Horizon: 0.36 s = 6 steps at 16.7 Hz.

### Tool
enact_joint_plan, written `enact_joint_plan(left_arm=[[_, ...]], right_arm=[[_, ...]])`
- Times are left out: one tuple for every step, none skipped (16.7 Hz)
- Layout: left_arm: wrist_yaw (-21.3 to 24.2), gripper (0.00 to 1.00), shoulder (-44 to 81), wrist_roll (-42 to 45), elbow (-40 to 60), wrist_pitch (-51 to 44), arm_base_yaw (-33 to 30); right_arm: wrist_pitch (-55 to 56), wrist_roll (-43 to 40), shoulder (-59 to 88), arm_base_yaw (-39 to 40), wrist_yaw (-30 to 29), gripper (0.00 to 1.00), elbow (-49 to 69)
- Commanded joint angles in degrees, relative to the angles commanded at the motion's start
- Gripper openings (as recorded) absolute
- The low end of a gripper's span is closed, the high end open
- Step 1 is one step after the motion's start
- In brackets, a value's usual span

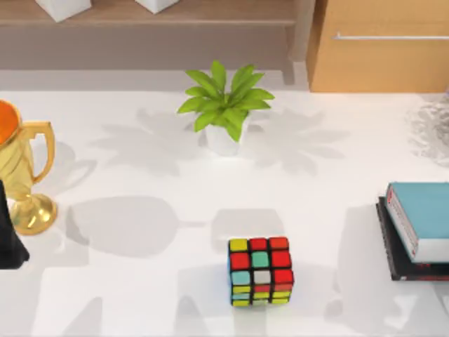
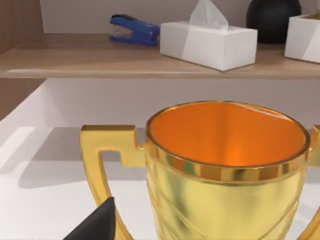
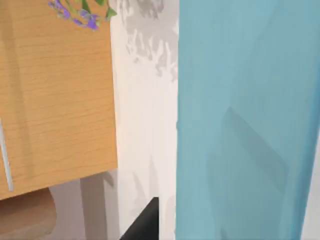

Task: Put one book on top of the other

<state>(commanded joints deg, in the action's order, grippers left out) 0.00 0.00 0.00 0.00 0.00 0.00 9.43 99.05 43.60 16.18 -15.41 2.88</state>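
2 books sit stacked at the right edge of the white table (image 1: 140, 295) in the top view: the thick teal book (image 1: 428, 214) lies on top of the thin black book (image 1: 398, 261), whose edge juts out past it toward the table's left and front. The teal book's white page edges face front and its red-and-white spine faces left. Near the middle front stands a colour cube (image 1: 260, 271), behind it a potted plant (image 1: 224, 109), and at the far left a gold trophy (image 1: 24, 175). A dark part of the left arm (image 1: 8, 235) shows at the left edge, just beside the trophy's base; I cannot tell how its fingers stand.

From the left wrist view, the trophy's orange-lined cup (image 2: 227, 165) looms close, with 1 dark tip of the left gripper (image 2: 97, 225) low beside its handle. Behind it a wooden shelf (image 2: 100, 62) carries a blue stapler (image 2: 134, 29) and a tissue box (image 2: 207, 42).

From the right wrist view, the teal cover (image 3: 245, 120) is very near the camera, with 1 dark tip of the right gripper (image 3: 145, 222) against its edge, over the table. Whether those fingers are spread or pressed together I cannot tell. A wooden cabinet (image 3: 55, 95) stands beyond.
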Motion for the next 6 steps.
enact_joint_plan(left_arm=[[0.0,1.00,0.0,0.0,0.0,0.0,0.0],[0.0,1.00,0.0,0.0,0.0,0.0,0.0],[0.0,1.00,0.0,0.0,0.0,0.0,0.0],[0.0,1.00,0.0,0.0,0.0,0.0,0.0],[0.0,1.00,0.0,0.0,0.0,0.0,0.0],[0.0,1.00,0.0,0.0,0.0,0.0,0.0]], right_arm=[[0.0,0.0,0.0,0.0,0.0,1.00,0.0],[0.0,0.0,0.0,0.0,0.0,1.00,0.0],[0.0,0.0,0.0,0.0,0.0,1.00,0.0],[0.0,0.0,0.0,0.0,0.0,1.00,0.0],[0.0,0.0,0.0,0.0,0.0,1.00,0.0],[0.0,0.0,0.0,0.0,0.0,1.00,0.0]])
